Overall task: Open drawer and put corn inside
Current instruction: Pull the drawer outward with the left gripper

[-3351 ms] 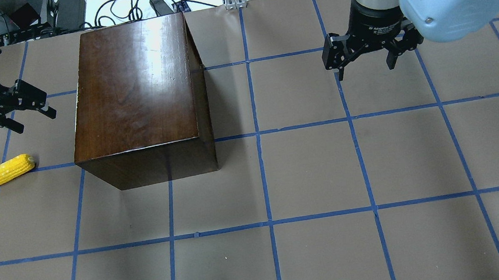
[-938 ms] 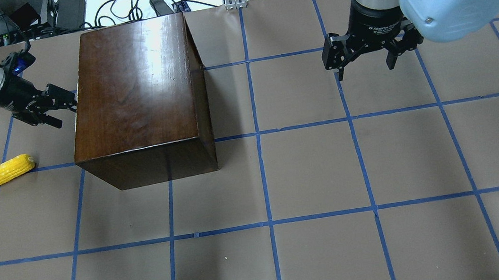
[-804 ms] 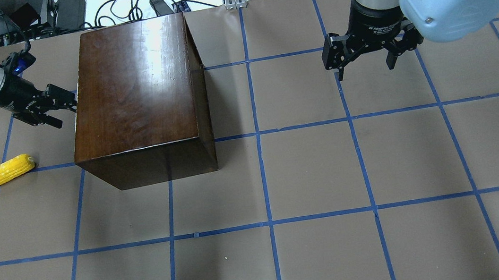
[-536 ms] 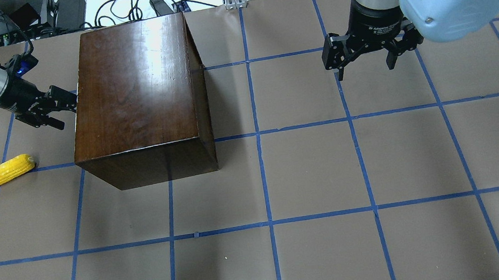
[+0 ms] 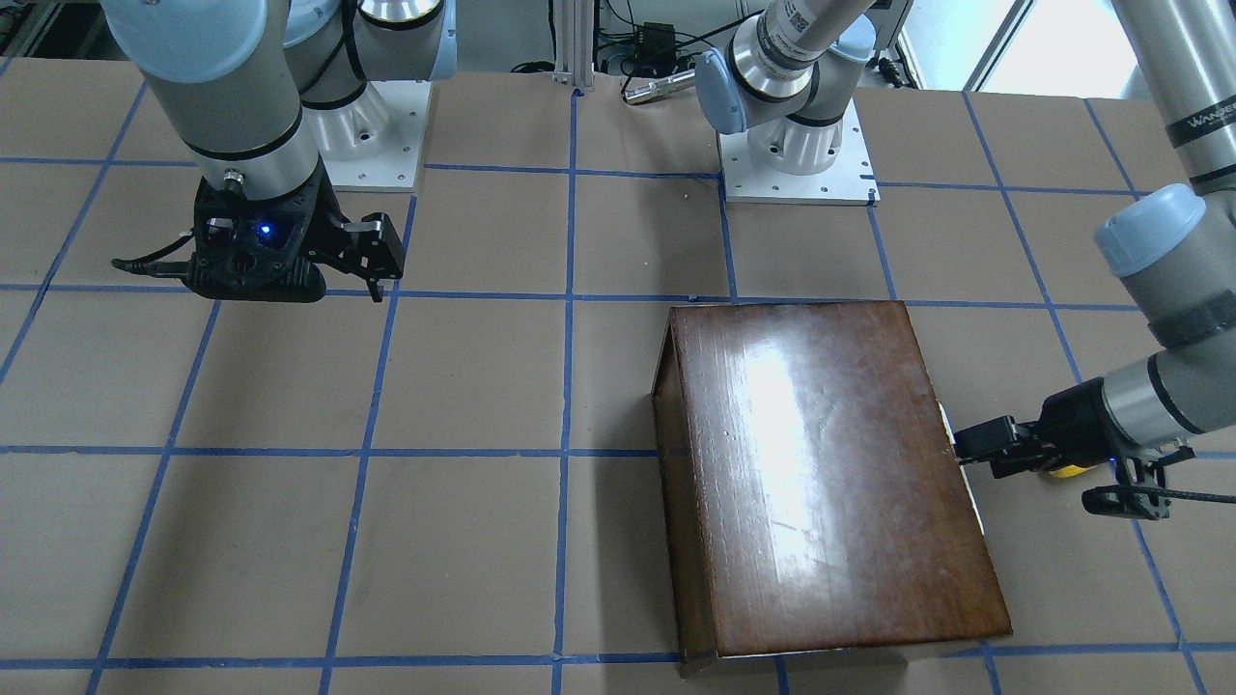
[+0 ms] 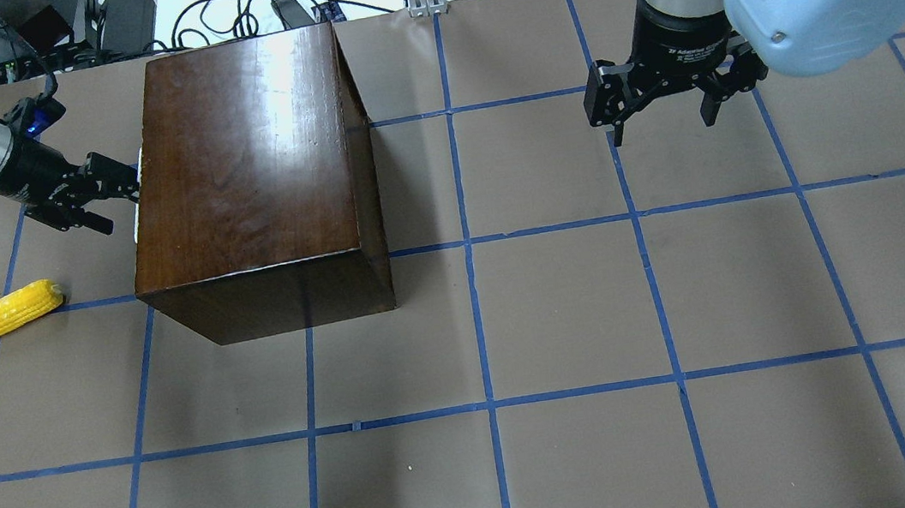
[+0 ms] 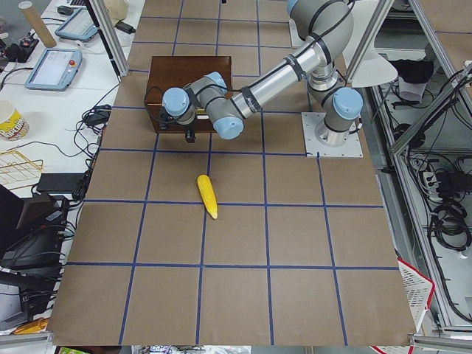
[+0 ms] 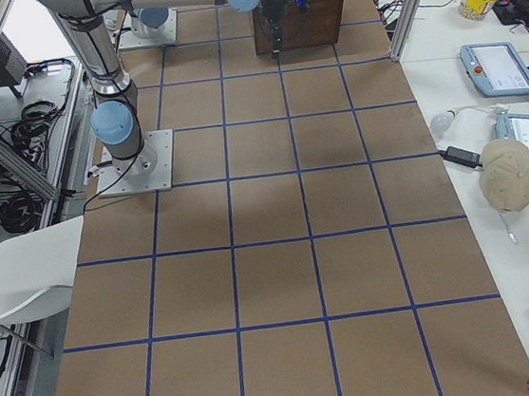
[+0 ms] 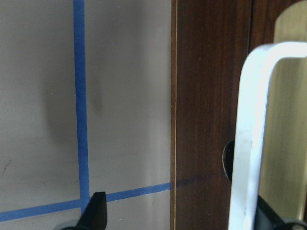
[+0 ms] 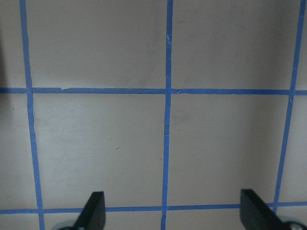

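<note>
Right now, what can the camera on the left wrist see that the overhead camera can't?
Only the left wrist camera shows the white handle up close, with a gold-coloured plate behind it. Only the overhead camera shows the yellow corn, the open right hand and the shiny top of the box. Both show the box's dark-brown wood, the blue tape lines and part of the left hand beside the box.

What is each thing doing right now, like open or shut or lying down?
Drawer, open just a crack; a pale sliver shows.
Corn, lying flat on the table, not held.
Box, standing upright.
Left gripper, open around the white handle.
Right gripper, open, empty, above the table.
</note>
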